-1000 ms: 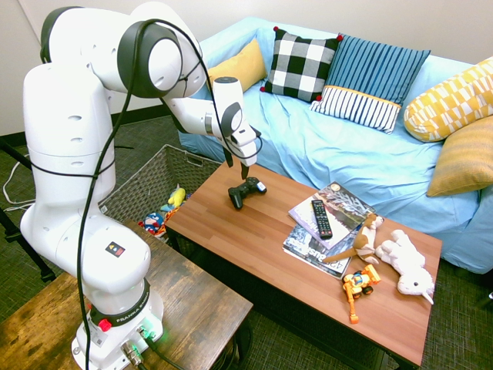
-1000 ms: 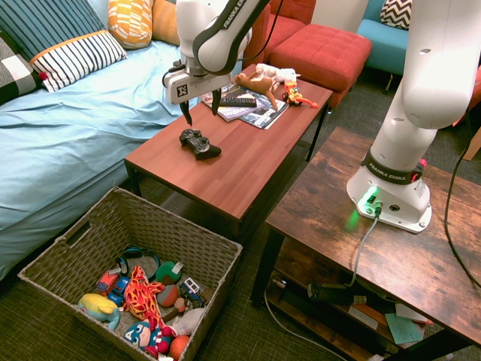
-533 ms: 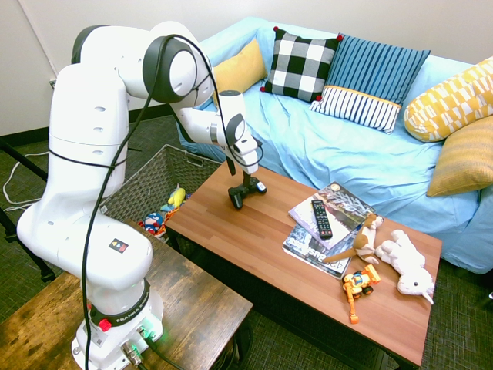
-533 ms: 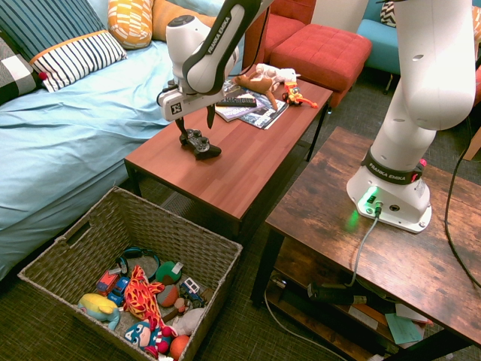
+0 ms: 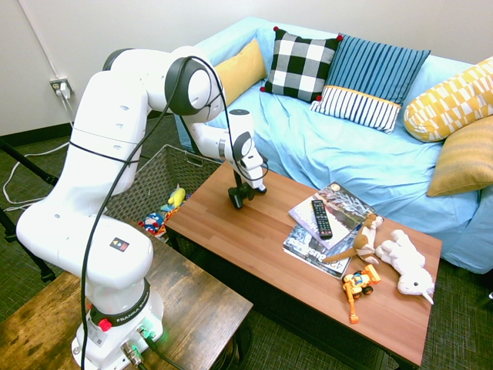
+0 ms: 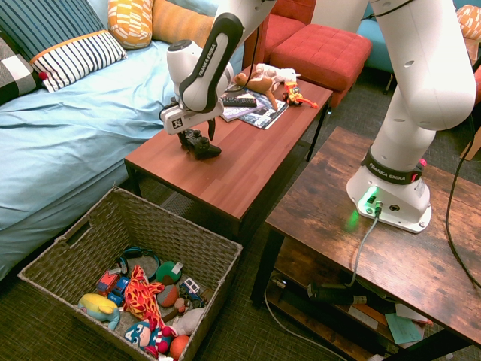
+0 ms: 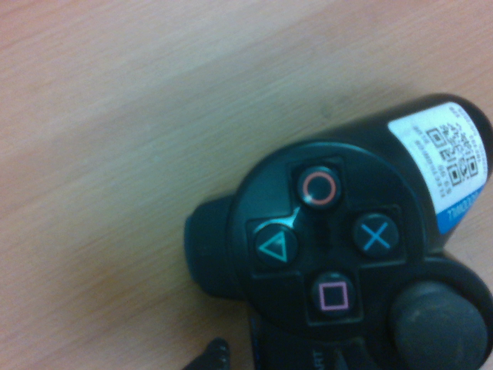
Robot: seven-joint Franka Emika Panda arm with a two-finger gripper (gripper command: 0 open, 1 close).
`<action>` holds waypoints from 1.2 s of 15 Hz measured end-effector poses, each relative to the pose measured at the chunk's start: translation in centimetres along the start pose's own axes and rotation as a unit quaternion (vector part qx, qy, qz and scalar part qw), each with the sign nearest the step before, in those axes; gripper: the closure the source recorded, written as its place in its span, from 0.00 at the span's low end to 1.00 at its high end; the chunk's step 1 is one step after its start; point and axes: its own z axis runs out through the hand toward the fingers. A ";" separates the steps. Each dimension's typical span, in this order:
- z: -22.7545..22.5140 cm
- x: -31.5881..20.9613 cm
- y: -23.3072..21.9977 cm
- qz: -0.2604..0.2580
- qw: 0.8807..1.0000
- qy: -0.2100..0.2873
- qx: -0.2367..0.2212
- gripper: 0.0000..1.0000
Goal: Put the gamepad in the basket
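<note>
While the gripper points down at the left end of the wooden surface, we see its fingers spread, one on each side of the gamepad. From the second exterior view we cannot quite tell whether the fingertips touch the black shell, as the parts overlap there. The gamepad lies flat on the surface, left of centre in that frame and just above centre in the first exterior view. Up close, the wrist view shows its four symbol buttons, a thumbstick and a white sticker at one end. Lower left in the second exterior view, the basket sits on the floor, holding coloured toys, well apart from the gamepad.
</note>
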 end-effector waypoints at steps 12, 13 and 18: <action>-0.1 0.5 -0.3 -0.005 0.999 -0.032 0.014 1.00; -0.4 0.6 -0.4 -0.008 0.999 -0.035 0.017 1.00; -7.3 -1.5 -0.7 -0.039 0.997 -0.038 0.061 1.00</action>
